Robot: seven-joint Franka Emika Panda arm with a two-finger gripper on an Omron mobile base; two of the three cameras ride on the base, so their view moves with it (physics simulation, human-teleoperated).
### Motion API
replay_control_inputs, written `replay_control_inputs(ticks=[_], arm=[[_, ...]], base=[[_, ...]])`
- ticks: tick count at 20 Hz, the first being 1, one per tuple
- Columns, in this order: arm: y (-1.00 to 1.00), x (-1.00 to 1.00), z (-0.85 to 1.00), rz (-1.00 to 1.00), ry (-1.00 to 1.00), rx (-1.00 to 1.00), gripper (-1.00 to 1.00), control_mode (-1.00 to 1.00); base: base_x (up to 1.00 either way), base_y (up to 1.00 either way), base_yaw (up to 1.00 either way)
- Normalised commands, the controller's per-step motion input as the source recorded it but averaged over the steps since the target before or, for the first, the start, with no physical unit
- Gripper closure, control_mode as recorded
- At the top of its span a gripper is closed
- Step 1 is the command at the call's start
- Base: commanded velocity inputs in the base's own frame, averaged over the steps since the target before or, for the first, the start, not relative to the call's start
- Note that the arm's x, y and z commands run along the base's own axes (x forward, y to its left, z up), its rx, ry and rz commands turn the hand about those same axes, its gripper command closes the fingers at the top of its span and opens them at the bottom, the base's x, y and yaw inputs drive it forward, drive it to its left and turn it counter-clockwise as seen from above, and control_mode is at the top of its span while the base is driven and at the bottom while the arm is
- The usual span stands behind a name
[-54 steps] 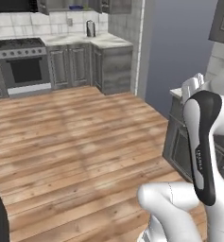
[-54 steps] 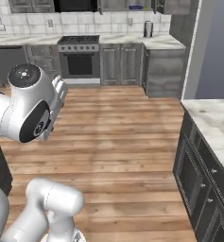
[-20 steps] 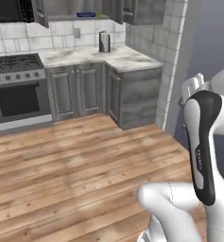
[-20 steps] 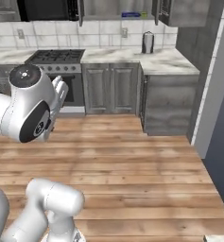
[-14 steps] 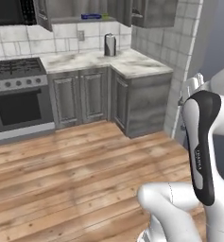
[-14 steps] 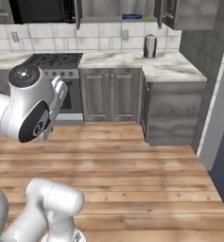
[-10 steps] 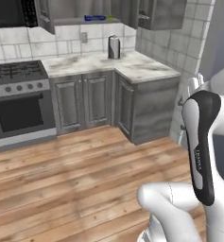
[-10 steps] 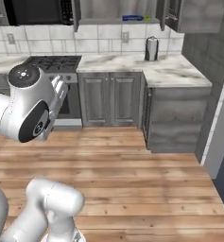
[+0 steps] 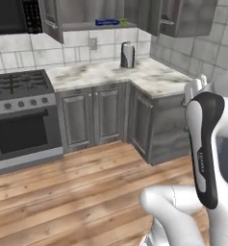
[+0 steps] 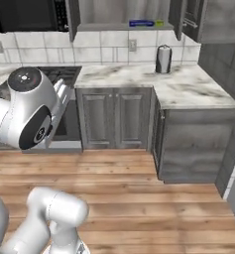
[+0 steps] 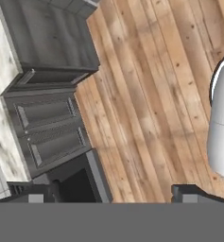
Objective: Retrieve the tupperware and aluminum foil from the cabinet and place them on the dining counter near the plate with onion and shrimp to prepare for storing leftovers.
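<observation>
You see the gripper point(image 11: 114, 196) with its jaws released, holding nothing, above the wooden floor point(image 11: 151, 94). The aluminum foil point(image 10: 141, 23) lies on the open cabinet's point(image 10: 121, 12) shelf, near its right edge.

The aluminum foil point(image 9: 107, 21), a dark blue box with a yellow-green end, lies flat inside the open cabinet point(image 9: 94, 12).

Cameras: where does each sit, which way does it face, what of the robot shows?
Left base view: behind the arm's left, facing the corner worktop; white arm lower right.
Right base view: behind its right, same corner; arm lower left.
Hand view: looks down at floor and lower cabinets; open gripper.
Both base views share the aluminum foil in the open cabinet.
</observation>
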Motion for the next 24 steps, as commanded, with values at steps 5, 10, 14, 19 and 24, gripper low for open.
replay_control_inputs(ticks=[5, 10, 14, 19, 24], arm=[[0.00, 0.00, 0.00, 0.00, 0.00, 0.00, -1.00, 1.00], [0.00, 0.00, 0.00, 0.00, 0.00, 0.00, -1.00, 1.00], [0.00, 0.00, 0.00, 0.00, 0.00, 0.00, -1.00, 1.00], [0.00, 0.00, 0.00, 0.00, 0.00, 0.00, -1.00, 1.00], [0.00, 0.00, 0.00, 0.00, 0.00, 0.00, -1.00, 1.00]], base=[[1.00, -0.22, 0.00], [1.00, -0.32, 0.00], [1.00, -0.30, 0.00], [1.00, -0.20, 0.00], [1.00, -0.01, 0.00]])
